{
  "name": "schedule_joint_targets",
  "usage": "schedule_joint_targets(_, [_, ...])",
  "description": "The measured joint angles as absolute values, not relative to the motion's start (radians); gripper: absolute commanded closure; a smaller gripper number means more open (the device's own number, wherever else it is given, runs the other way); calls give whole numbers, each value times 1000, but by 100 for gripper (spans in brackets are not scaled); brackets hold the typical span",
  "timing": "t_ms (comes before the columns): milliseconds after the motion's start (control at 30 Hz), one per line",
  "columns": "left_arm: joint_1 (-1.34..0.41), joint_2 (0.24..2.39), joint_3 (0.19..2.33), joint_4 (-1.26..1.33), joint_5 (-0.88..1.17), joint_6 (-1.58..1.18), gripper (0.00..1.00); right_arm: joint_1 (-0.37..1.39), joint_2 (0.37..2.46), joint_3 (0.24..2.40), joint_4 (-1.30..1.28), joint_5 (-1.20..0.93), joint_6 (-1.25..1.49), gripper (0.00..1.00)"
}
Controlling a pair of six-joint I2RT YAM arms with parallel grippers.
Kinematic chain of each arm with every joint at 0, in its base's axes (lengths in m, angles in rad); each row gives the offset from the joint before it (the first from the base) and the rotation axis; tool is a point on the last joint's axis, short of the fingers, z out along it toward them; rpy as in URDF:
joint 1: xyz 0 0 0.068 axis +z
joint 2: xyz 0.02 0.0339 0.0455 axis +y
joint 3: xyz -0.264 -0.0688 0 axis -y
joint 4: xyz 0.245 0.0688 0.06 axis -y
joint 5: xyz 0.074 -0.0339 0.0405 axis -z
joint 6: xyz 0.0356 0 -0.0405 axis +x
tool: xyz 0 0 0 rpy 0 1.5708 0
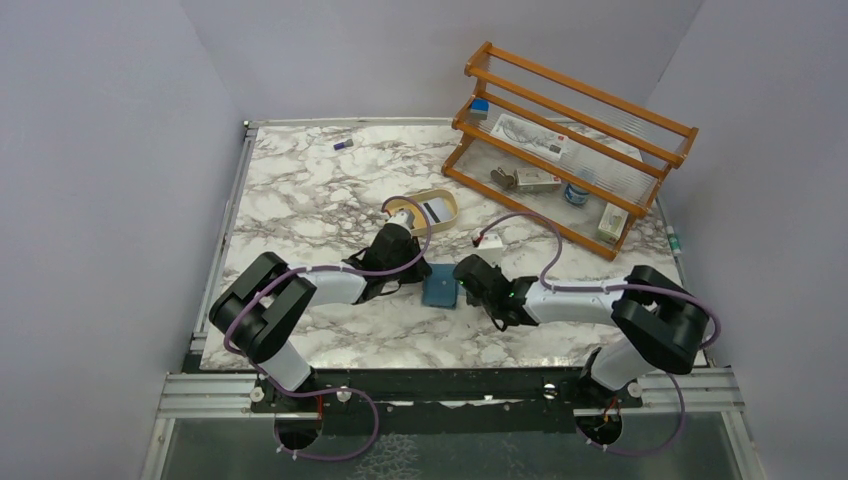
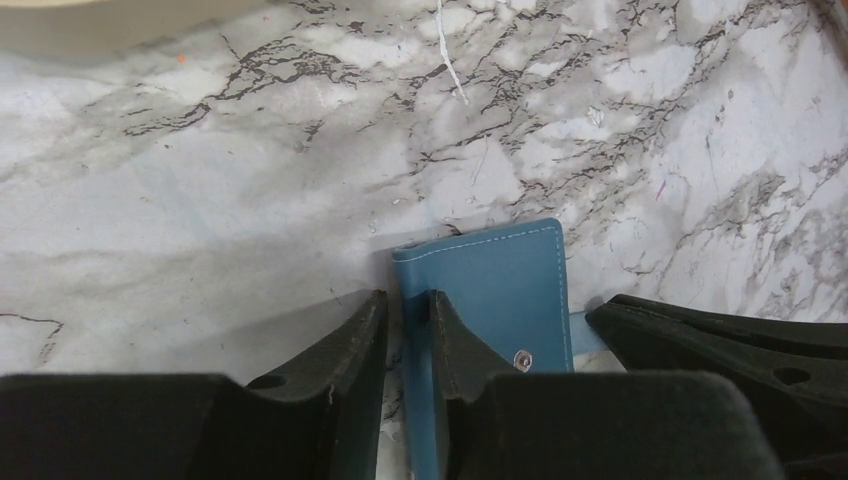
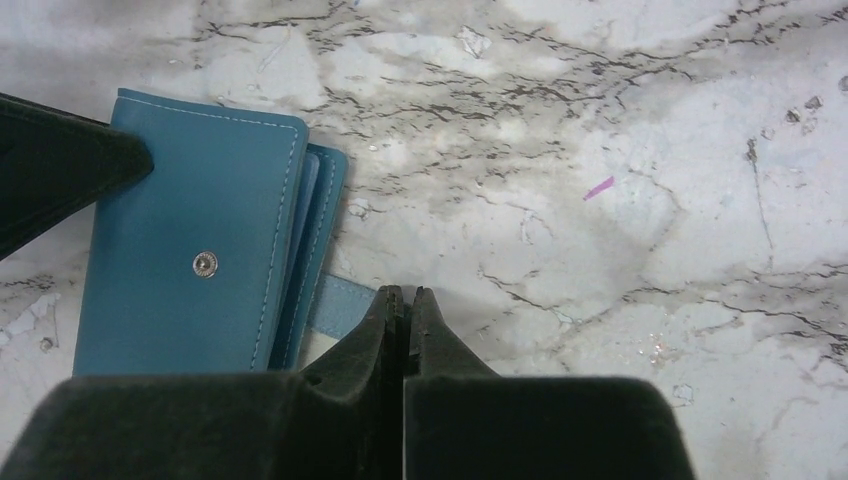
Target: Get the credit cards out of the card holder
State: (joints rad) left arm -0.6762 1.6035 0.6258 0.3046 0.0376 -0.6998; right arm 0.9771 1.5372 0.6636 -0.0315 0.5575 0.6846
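The teal card holder (image 1: 440, 290) lies folded on the marble between my two grippers, its snap stud (image 3: 205, 263) bare and its light-blue tab (image 3: 338, 303) sticking out loose. My left gripper (image 1: 415, 272) is slightly open at the holder's folded edge (image 2: 412, 330). My right gripper (image 1: 466, 274) is shut, tips (image 3: 405, 298) beside the tab, whose end runs under the left finger. I see no tab between the fingers. Cards inside are hidden; only lighter inner layers (image 3: 312, 200) show. One white card with a dark stripe (image 1: 437, 211) lies in the tan tray.
The tan oval tray (image 1: 452, 205) sits just behind the left gripper. An orange wooden rack (image 1: 570, 150) with small items stands at the back right. A small purple item (image 1: 343, 145) lies at the far left.
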Motion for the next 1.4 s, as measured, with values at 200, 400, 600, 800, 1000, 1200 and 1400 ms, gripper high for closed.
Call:
schedule_joint_targets(200, [-676,1603,626,312,47,-694,58,937,1465,601,-19,533,680,99])
schedule_joint_targets(400, [-675,1594,626,305,57,-694,57,916,1409,581,-24,533,669,99])
schedule_joint_targets(600, [-673,1565,626,252,64,-694,55,916,1301,581,-51,534,636,99])
schedule_joint_targets(800, [-670,1524,624,221,68,-694,54,916,1159,595,-70,535,560,99])
schedule_joint_targets(1000, [-668,1529,614,265,149,-697,54,915,1137,620,-77,534,503,99])
schedule_joint_targets(1200, [-668,1588,613,361,281,-702,54,915,1135,620,-77,520,495,99])
schedule_joint_targets(1400, [-669,1611,614,447,387,-721,54,915,1156,620,-78,516,486,99])
